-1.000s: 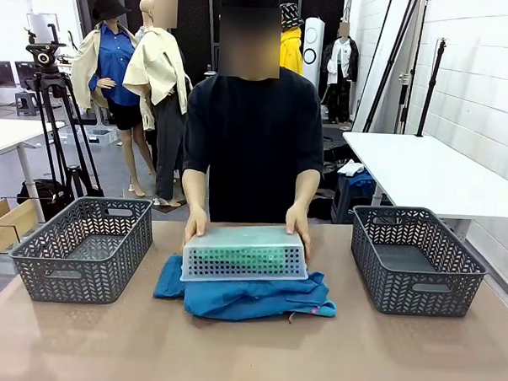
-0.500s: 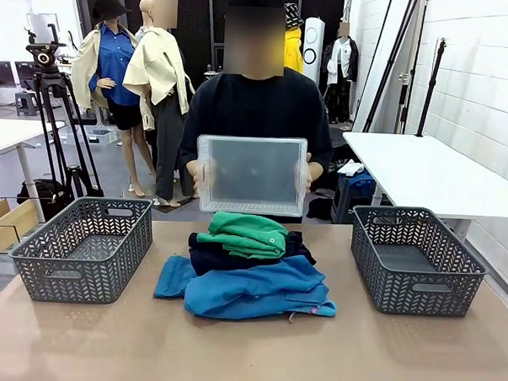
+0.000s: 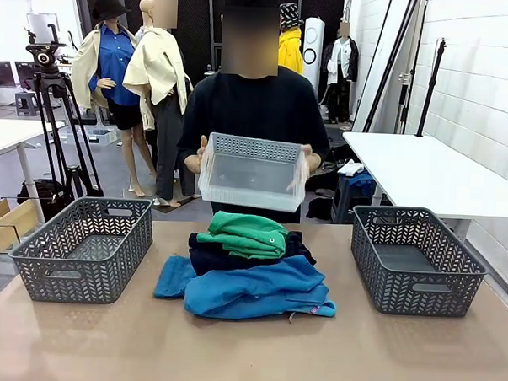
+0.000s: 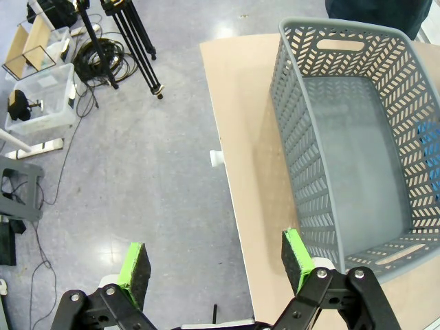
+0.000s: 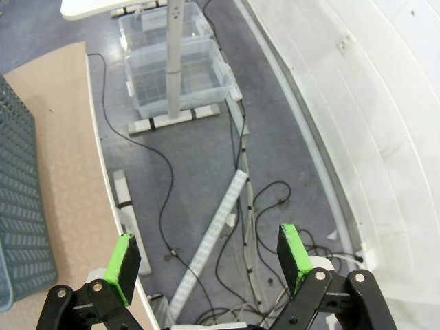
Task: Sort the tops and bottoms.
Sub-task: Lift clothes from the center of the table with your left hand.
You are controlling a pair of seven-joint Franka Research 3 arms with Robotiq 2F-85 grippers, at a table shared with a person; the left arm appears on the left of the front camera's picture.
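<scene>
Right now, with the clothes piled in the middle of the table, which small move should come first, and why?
Probably swing the open left gripper, now beside the table edge by the grey basket, toward the green top. It lies uppermost on the pile, and the person holds a clear bin well above it.

Four garments lie piled on the table: one green top [image 3: 245, 231], one navy top [image 3: 226, 258], one medium blue bottom [image 3: 173, 277] and one turquoise bottom [image 3: 262, 294]. Two grey baskets stand there, the left basket [image 3: 82, 276] at 9 o'clock and the right basket [image 3: 411, 290] at 3 o'clock. One pale basket [image 3: 256, 147] is at 12 o'clock.
</scene>
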